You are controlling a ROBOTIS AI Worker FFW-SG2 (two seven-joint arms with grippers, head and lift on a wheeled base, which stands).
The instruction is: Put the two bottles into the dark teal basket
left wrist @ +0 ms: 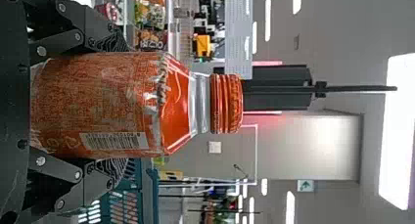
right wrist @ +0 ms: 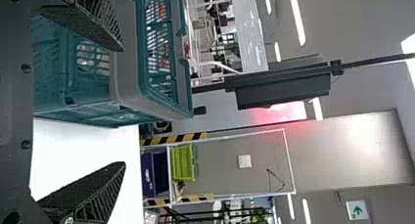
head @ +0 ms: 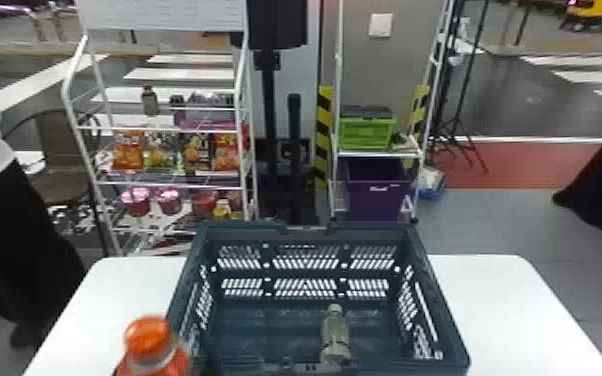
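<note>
Left gripper [left wrist: 117, 105], clasped round upright orange bottle [left wrist: 176, 106], near the table's [head: 505, 300] front edge; grey bottle [head: 335, 332] inside dark teal basket [head: 447, 320], by its front wall.
Right gripper [right wrist: 121, 106]: empty, fingers parted, by basket's right side. Risks: orange bottle, if carried in low, may catch the left rim and tip; if released too far right, may knock grey bottle. Obscured: orange bottle's base, cut off in head view; grey bottle's stance, upright or lying, unclear.

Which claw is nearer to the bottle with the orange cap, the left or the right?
The left. The left claw is closed around the orange-capped bottle, gripping it below the cap; the right claw is open, near the basket's right side.
</note>
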